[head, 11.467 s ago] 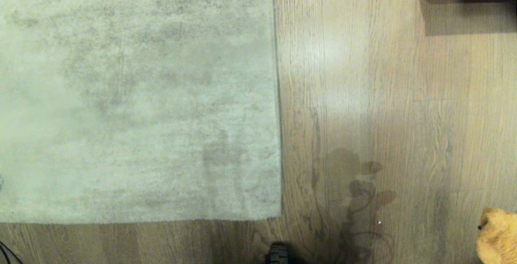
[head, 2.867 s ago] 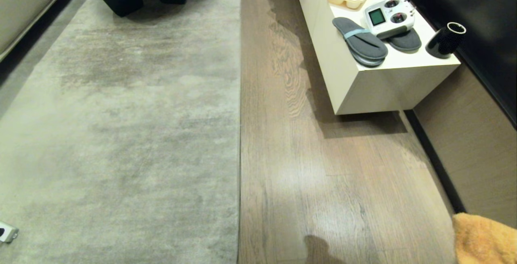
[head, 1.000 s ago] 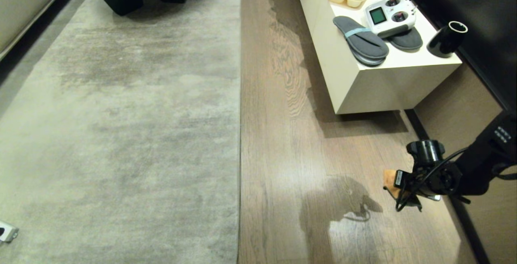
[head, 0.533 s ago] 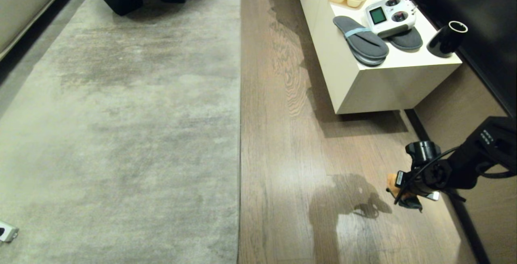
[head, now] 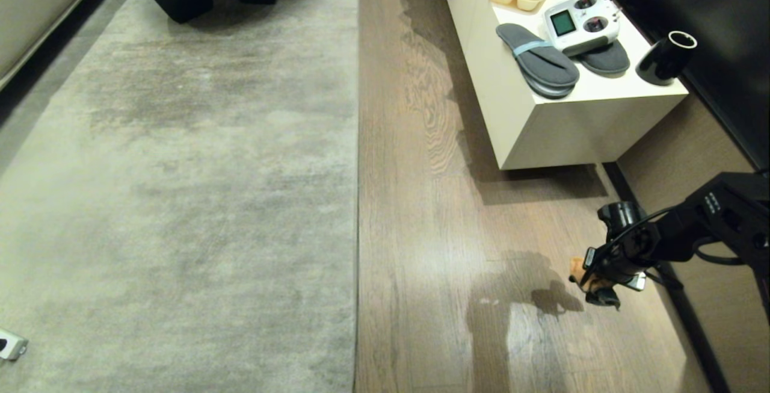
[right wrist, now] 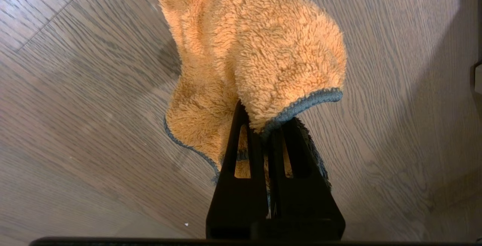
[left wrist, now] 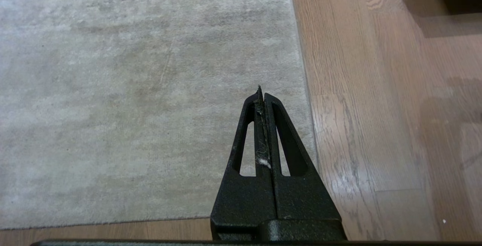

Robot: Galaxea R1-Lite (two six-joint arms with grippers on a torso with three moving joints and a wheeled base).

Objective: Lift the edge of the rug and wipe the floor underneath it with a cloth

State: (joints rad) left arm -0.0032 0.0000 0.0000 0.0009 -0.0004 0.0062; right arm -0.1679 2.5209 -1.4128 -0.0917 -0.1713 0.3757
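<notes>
Grey-brown wood-grain plank floor (head: pixel 433 212) with a slight sheen runs away from the robot between a large mottled grey-beige rug (head: pixel 180 188) on its left and a cream low cabinet (head: pixel 559 122) on its right. Rug lies flat; the rug edge (head: pixel 357 200), a thin straight border, has its long axis running straight away from the robot, touching the floor along its whole visible length. Cabinet top carries grey slippers (head: pixel 536 62), a white remote controller (head: pixel 580 23) and a black cup (head: pixel 665 59). Right gripper (head: pixel 592 281) hangs over bare floor near the wall, well apart from the rug edge, clamped on the cloth (head: pixel 579 269). Head view shows only a small orange scrap of it; the right wrist view shows the whole cloth (right wrist: pixel 248 61): fluffy orange terry, grey stitched hem, bunched and draped beyond the fingertips (right wrist: pixel 244 125), pinched at the hem. Left gripper (left wrist: pixel 261 99) appears only in its own wrist view: fingers pressed together, nothing between them, above the rug's near corner.
</notes>
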